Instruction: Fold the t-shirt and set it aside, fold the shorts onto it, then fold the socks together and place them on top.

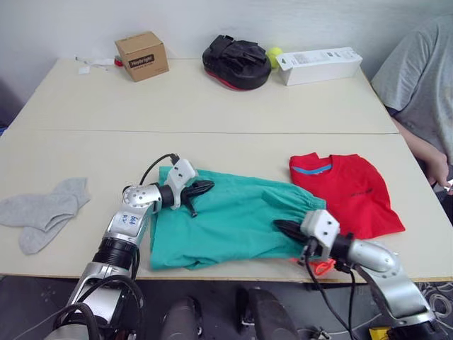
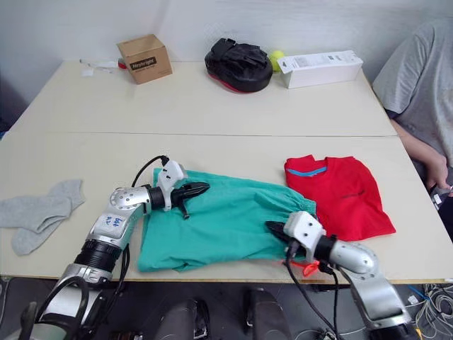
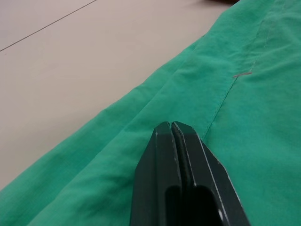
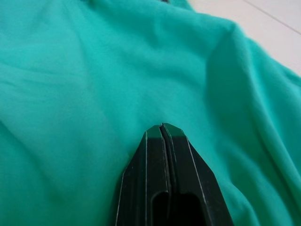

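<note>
Left eye view: the shorts [image 1: 233,221] lie spread at the desk's [image 1: 212,106] near edge, the folded t-shirt [image 1: 347,191] just beside them toward the right edge, the socks [image 1: 44,212] well apart by the left edge. The left gripper [image 1: 200,188] and right gripper [image 1: 287,228] rest on the shorts, jaws pressed together with no cloth between. A clean fold likely calls for opening both, pinching matching hems, and lifting evenly.
</note>
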You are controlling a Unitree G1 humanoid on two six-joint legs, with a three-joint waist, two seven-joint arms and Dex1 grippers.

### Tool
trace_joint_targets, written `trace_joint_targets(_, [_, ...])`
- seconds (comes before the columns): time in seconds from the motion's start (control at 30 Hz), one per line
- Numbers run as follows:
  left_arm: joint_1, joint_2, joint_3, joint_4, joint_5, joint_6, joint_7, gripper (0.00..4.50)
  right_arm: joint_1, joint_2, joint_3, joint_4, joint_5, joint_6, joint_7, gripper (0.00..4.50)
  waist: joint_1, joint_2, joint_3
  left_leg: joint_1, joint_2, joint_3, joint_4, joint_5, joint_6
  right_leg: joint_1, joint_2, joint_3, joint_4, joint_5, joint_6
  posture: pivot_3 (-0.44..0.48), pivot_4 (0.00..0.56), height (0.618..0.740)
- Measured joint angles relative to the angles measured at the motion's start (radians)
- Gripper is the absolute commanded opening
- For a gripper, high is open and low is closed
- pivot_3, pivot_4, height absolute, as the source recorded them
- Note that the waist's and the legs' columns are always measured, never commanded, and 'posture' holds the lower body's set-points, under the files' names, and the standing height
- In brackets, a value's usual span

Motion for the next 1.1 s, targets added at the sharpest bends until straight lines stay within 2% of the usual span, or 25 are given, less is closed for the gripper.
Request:
trace_joint_targets(0.07, [0.041,0.021,0.023,-0.024,-0.002,-0.023,0.0,0.05,0.078,-0.012,-0.095,-0.023,0.076,0.0,0.025,0.0,0.001,0.0,0.0,0.001,0.0,-0.001,-0.001,0.0,0.0,0.001,0.0,0.0,0.0,0.0,0.0,0.0,0.15,0.74])
trace_joint_targets(0.17, [0.069,0.03,0.045,-0.023,-0.005,-0.071,-0.006,0.0,0.135,-0.006,-0.2,-0.075,0.229,0.074,0.021,0.52,-0.005,0.0,0.0,0.002,0.001,0.0,-0.001,0.0,0.002,0.001,0.001,0.001,0.001,0.0,-0.001,0.0,0.15,0.74])
trace_joint_targets(0.27, [0.11,0.012,0.066,-0.035,-0.063,-0.149,-0.08,0.0,0.177,-0.002,-0.285,-0.182,0.42,0.223,-0.04,1.61,-0.003,0.0,0.0,0.002,0.002,-0.002,-0.002,0.001,0.003,0.001,0.001,0.0,0.001,0.0,-0.001,0.0,0.15,0.74])
trace_joint_targets(0.37, [0.127,0.006,0.08,-0.094,-0.149,-0.178,-0.174,0.0,0.239,-0.015,-0.386,-0.251,0.699,0.449,-0.194,2.52,0.001,0.0,0.0,0.0,0.001,-0.003,-0.001,0.0,0.003,0.0,0.001,0.0,0.001,0.0,-0.001,0.0,0.15,0.74])
trace_joint_targets(0.53, [0.128,0.06,0.076,-0.151,-0.196,-0.171,-0.319,0.0,0.416,-0.106,-0.511,-0.306,1.161,0.699,-0.425,4.26,0.003,0.0,0.0,-0.001,0.0,-0.004,-0.003,0.0,0.004,0.0,0.001,0.0,-0.001,0.0,-0.001,0.0,0.15,0.74])
trace_joint_targets(0.57, [0.13,0.065,0.075,-0.151,-0.198,-0.168,-0.335,0.0,0.445,-0.106,-0.521,-0.309,1.227,0.716,-0.47,4.48,0.002,0.0,0.0,-0.001,0.0,-0.004,-0.003,-0.001,0.004,0.0,0.001,0.0,-0.002,0.0,-0.001,0.0,0.15,0.74])
trace_joint_targets(0.73, [0.14,0.064,0.061,-0.156,-0.197,-0.161,-0.377,0.0,0.538,-0.097,-0.528,-0.335,1.487,0.717,-0.698,4.48,-0.002,0.0,0.0,-0.002,0.0,-0.004,-0.003,0.0,0.006,0.001,0.002,0.0,-0.005,-0.002,0.003,0.0,0.15,0.74])
trace_joint_targets(0.87, [0.16,0.065,0.061,-0.18,-0.197,-0.15,-0.387,0.0,0.626,-0.097,-0.527,-0.382,1.681,0.69,-0.801,4.48,0.001,0.0,0.0,-0.003,0.0,-0.004,-0.004,0.0,0.006,0.001,0.001,0.0,-0.005,-0.003,0.004,0.0,0.15,0.74])
trace_joint_targets(0.93, [0.17,0.065,0.056,-0.181,-0.197,-0.15,-0.393,0.0,0.648,-0.083,-0.509,-0.423,1.715,0.66,-0.817,4.48,-0.001,0.0,0.0,-0.003,0.0,-0.004,-0.004,-0.001,0.007,0.001,0.001,0.001,-0.006,-0.004,0.007,0.0,0.15,0.74])
trace_joint_targets(1.1, [0.174,0.065,0.049,-0.18,-0.193,-0.152,-0.403,0.0,0.663,-0.068,-0.368,-0.509,1.729,0.581,-0.878,4.48,0.0,0.0,0.0,-0.003,0.0,-0.004,-0.004,-0.001,0.007,0.0,0.001,0.001,-0.006,-0.004,0.008,0.0,0.15,0.74])
